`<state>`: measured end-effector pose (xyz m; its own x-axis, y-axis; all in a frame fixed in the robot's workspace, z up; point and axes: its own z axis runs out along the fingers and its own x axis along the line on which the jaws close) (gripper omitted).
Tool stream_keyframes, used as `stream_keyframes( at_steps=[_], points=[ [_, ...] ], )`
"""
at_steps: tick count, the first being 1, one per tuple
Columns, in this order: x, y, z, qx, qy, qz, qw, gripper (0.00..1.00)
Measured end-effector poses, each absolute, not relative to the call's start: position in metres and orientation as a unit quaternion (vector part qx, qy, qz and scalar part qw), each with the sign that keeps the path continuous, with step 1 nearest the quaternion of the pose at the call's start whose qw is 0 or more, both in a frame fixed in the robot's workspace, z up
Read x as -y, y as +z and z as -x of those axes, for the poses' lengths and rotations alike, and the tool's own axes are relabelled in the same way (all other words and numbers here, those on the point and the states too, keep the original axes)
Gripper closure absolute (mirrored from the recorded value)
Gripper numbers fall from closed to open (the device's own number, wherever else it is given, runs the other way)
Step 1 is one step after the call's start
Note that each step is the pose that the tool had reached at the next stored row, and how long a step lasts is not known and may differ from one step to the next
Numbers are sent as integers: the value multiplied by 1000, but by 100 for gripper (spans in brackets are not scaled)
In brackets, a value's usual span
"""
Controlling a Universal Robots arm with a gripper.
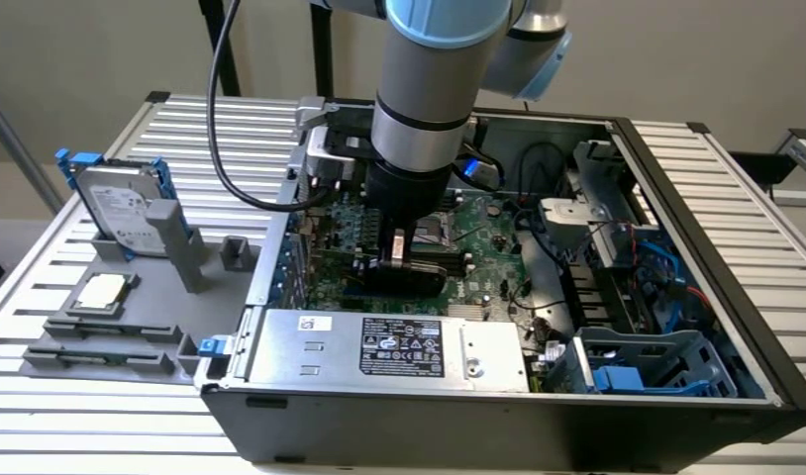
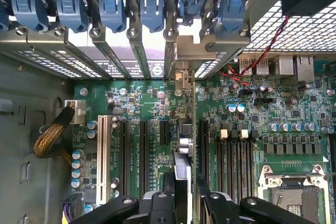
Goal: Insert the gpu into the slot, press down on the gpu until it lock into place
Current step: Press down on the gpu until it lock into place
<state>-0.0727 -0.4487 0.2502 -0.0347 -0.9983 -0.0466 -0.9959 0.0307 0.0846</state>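
Inside the open computer case (image 1: pixel 720 327), over the green motherboard (image 2: pixel 147 103), we note the pincer (image 2: pixel 184 195) clamped on the gpu (image 2: pixel 181 169), held edge-wise just above the slot (image 2: pixel 185 129); we judge the card light, stiff, fragile, best gripped along its top edge.

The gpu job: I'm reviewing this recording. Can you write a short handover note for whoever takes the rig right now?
Gripper: down inside the PC case, jaws closed on the gpu.
Gpu: held upright, seen edge-on, over the green motherboard, between two black slots.
Slot: hidden under the card, so how deep the card sits cannot be told.
Done: card picked up and brought to the board.
Left: seating and lock are not confirmed.
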Motion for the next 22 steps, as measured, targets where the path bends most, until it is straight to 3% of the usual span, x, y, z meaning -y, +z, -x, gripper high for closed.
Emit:
stream_keyframes(
  at_steps=[22],
  points=[
    [449,250,73,718,-47,-695,13,74]
  ],
)
